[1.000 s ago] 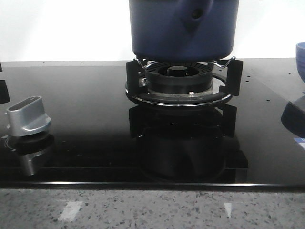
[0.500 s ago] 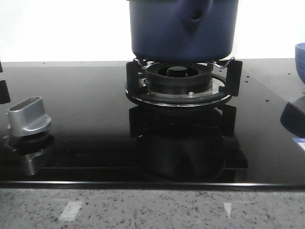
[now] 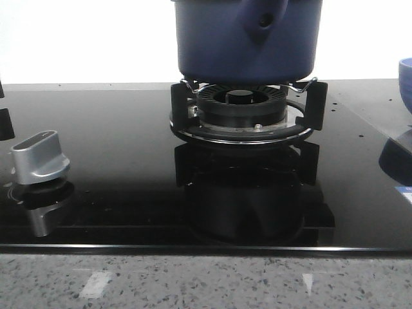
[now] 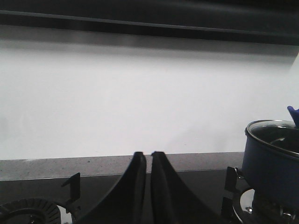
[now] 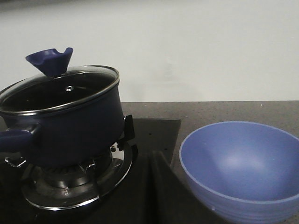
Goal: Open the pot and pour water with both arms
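Observation:
The dark navy pot [image 3: 248, 38] stands on the burner [image 3: 241, 112] at the back middle, its handle bracket with the small hole facing me. It also shows in the left wrist view [image 4: 273, 163] and the right wrist view [image 5: 65, 121]. A glass lid [image 5: 56, 88] with a blue knob [image 5: 50, 59] covers it. My left gripper [image 4: 148, 154] is shut and empty, left of the pot and apart from it. My right gripper [image 5: 154, 154] is shut and empty, low between the pot and a lighter blue bowl [image 5: 240, 163]. Neither gripper shows in the front view.
A silver stove knob [image 3: 40, 156] sits at the front left of the black glass hob [image 3: 116, 129]. The blue bowl [image 3: 406, 80] stands at the right edge. A second burner [image 4: 28, 212] lies left of the left gripper. A white wall runs behind.

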Robot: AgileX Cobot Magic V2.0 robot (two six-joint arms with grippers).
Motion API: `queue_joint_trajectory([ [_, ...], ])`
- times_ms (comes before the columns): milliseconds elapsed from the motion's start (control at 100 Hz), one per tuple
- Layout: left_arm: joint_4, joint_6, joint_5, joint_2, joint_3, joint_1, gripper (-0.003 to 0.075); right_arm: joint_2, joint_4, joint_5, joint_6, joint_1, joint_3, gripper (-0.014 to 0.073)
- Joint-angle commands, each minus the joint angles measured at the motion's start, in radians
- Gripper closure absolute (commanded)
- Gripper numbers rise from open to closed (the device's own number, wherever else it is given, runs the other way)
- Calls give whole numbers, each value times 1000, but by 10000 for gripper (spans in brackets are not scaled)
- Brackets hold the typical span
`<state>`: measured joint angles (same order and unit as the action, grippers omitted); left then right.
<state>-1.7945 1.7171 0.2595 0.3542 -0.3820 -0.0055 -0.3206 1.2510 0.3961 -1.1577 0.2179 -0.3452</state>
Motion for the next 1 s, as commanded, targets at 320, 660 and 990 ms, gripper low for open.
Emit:
queue_joint_trajectory([
  [320,-77,4,14,-11,-20,-7,740,0,37,-33,-15,-2,-21,641],
  [660,-77,4,14,-11,-20,-7,740,0,37,-33,-15,-2,-21,641],
  [990,-77,4,0,-11,-20,-7,740,0,37,-33,-15,-2,-21,641],
])
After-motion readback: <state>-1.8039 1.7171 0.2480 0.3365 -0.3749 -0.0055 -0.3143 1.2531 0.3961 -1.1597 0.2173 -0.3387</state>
